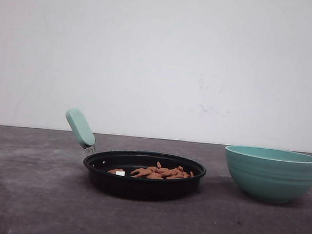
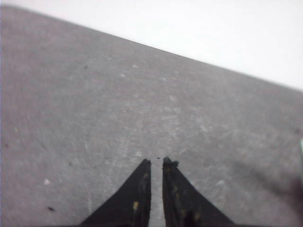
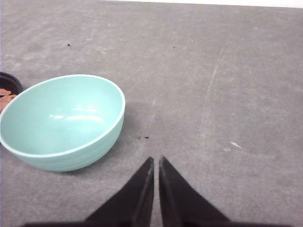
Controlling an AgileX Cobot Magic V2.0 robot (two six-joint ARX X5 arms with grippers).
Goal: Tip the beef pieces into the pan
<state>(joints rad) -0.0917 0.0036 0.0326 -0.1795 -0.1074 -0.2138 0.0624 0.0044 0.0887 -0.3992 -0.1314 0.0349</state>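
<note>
beef pieces (image 1: pixel 159 172) already lie in the pan (image 1: pixel 143 181); empty teal bowl (image 3: pixel 61 122) sits just beside the closed right gripper (image 3: pixel 156 161); left gripper (image 2: pixel 156 163) looks nearly closed, empty.

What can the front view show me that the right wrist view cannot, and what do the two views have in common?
The front view alone gives the whole pan, its mint-green handle and the heap of beef pieces inside. The right wrist view alone gives the right gripper, its fingers nearly together over the table, and the bowl's bare inside. Both show the teal bowl upright beside the pan.
</note>
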